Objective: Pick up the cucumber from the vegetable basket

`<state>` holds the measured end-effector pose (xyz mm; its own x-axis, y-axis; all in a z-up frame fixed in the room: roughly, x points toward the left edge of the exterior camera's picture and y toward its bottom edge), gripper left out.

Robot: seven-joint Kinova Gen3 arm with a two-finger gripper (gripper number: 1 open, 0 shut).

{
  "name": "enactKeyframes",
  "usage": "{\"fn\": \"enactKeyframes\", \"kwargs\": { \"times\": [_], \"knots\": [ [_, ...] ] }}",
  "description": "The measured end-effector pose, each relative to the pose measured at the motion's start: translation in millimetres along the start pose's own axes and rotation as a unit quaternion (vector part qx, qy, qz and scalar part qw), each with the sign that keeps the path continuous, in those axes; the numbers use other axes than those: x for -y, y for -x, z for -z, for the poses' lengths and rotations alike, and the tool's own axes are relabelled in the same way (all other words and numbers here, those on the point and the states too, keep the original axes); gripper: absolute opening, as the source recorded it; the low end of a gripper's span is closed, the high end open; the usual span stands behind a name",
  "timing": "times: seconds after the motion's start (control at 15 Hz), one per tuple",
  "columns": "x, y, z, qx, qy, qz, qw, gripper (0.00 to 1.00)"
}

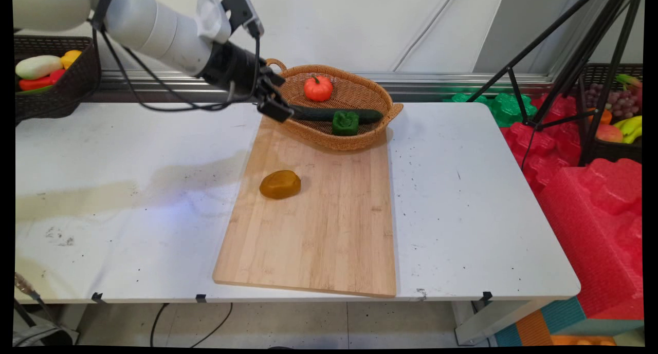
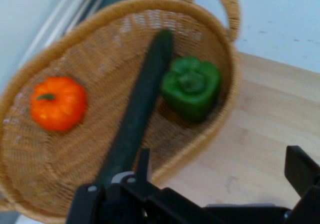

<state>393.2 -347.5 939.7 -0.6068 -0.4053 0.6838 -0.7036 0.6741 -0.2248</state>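
The gripper [image 1: 276,106] hangs at the left rim of the wicker basket [image 1: 360,138], its fingers spread apart, one at the near end of the cucumber [image 2: 137,114] and the other out over the cutting board [image 1: 329,215]. The cucumber lies lengthwise in the basket, with a green pepper [image 2: 191,86] touching it on the board side and a small orange pumpkin [image 2: 57,102] apart on the wall side. On the board, well clear of the basket, lies a brown potato [image 1: 279,184].
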Motion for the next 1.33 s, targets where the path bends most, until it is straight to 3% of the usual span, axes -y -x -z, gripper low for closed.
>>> {"fn": "enactKeyframes", "kwargs": {
  "times": [0.33,0.67,1.0,1.33],
  "knots": [
    [30,-21,-26,0.02,-0.026,0.003,0.9995,1.0],
    [57,-40,-77,0.062,-0.04,0.002,0.9973,1.0],
    [77,-46,-132,0.108,-0.035,0.008,0.9935,1.0],
    [88,-45,-165,0.138,-0.023,0.002,0.9901,1.0]
  ]
}}
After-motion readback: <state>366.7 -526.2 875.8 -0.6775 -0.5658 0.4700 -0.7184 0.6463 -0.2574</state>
